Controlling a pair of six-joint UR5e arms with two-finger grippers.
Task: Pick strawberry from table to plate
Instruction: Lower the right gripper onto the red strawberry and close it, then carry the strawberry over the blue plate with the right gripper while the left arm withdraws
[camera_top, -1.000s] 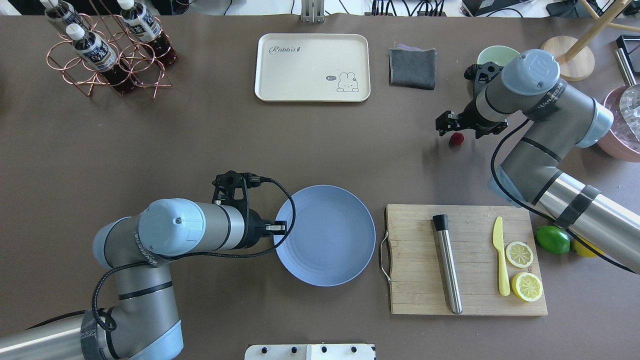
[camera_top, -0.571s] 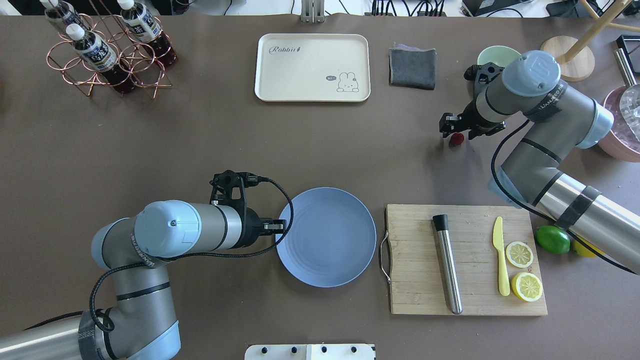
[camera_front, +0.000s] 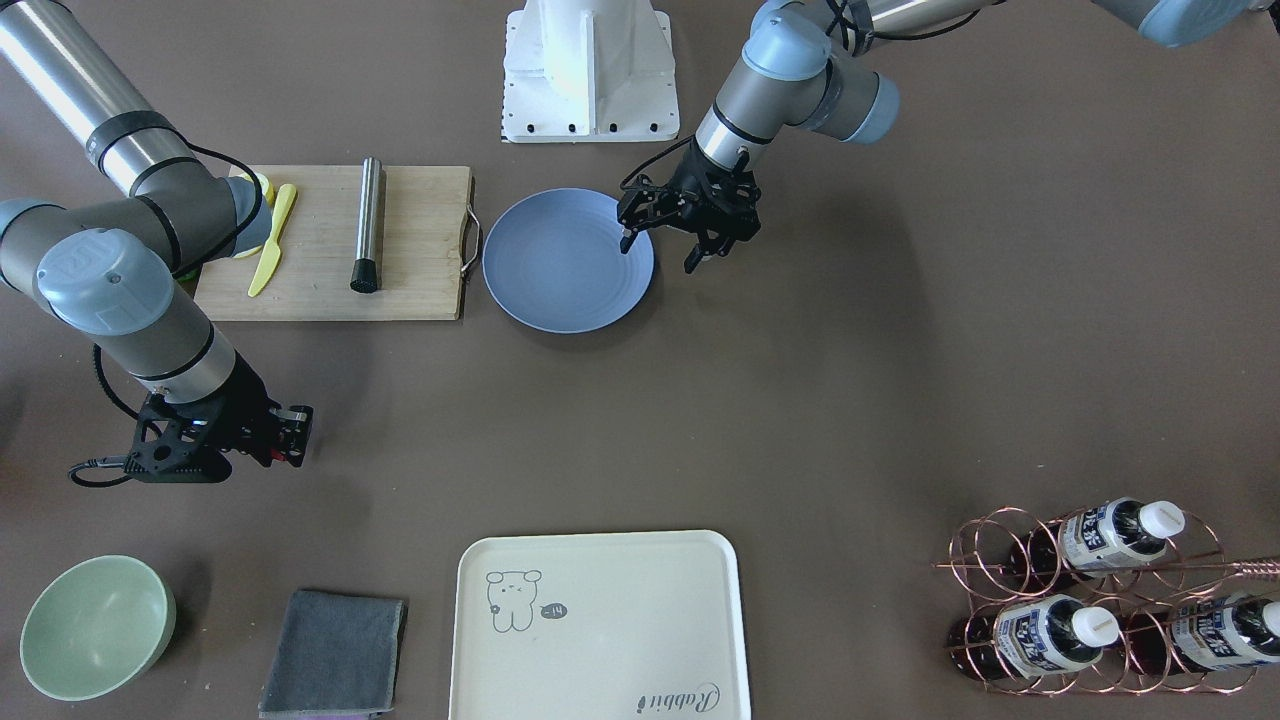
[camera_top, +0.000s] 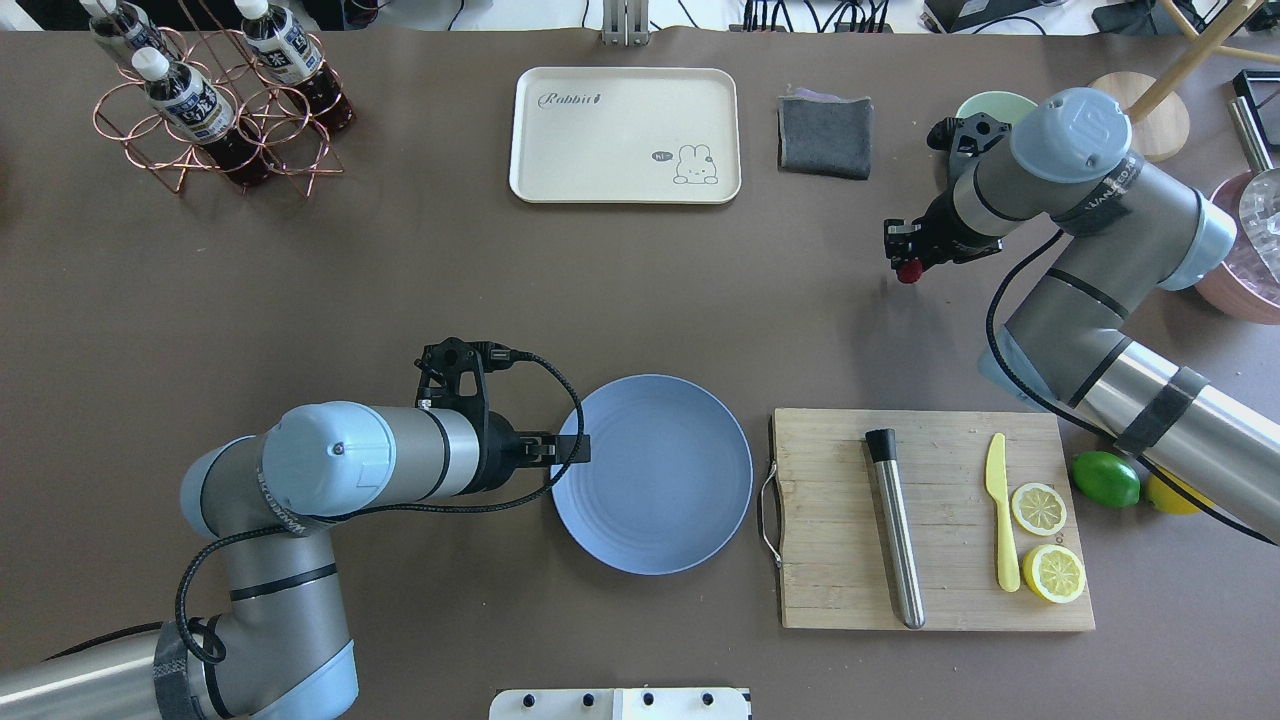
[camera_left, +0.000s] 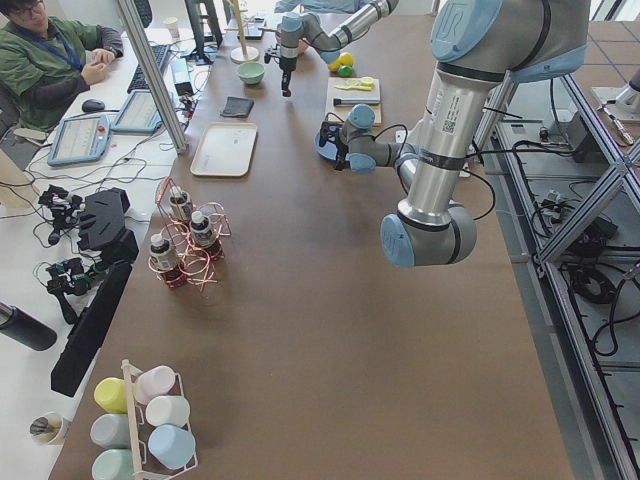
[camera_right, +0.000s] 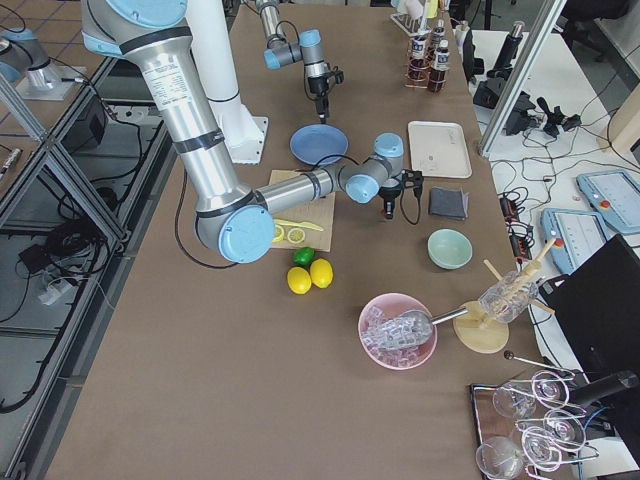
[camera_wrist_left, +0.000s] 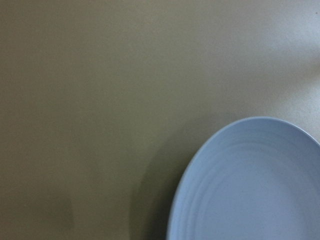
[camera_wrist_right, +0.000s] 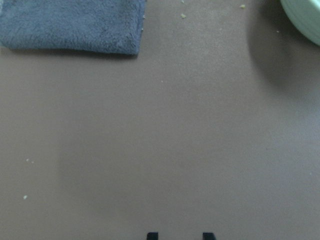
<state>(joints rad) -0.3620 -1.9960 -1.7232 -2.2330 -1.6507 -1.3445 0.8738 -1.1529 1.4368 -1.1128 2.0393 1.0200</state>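
Tabletop (camera_top: 400, 280): brown-grey; it carries everything named here.
Plate (camera_top: 660, 500): blue-grey and bare, midway along the tabletop and nearer the robot's edge, just beside a wooden board (camera_top: 830, 600).
Left tool (camera_front: 657, 255): hangs over the plate's rim on the side toward the tabletop's left end, fingers spread wide with nothing between them.
Right tool (camera_top: 907, 258): points down near the tabletop's right end, toward the far edge; its fingers stand close together, clamped on the berry.
Strawberry (camera_top: 908, 271): dark red, on the tabletop between the right tool's fingertips, well apart from the plate.
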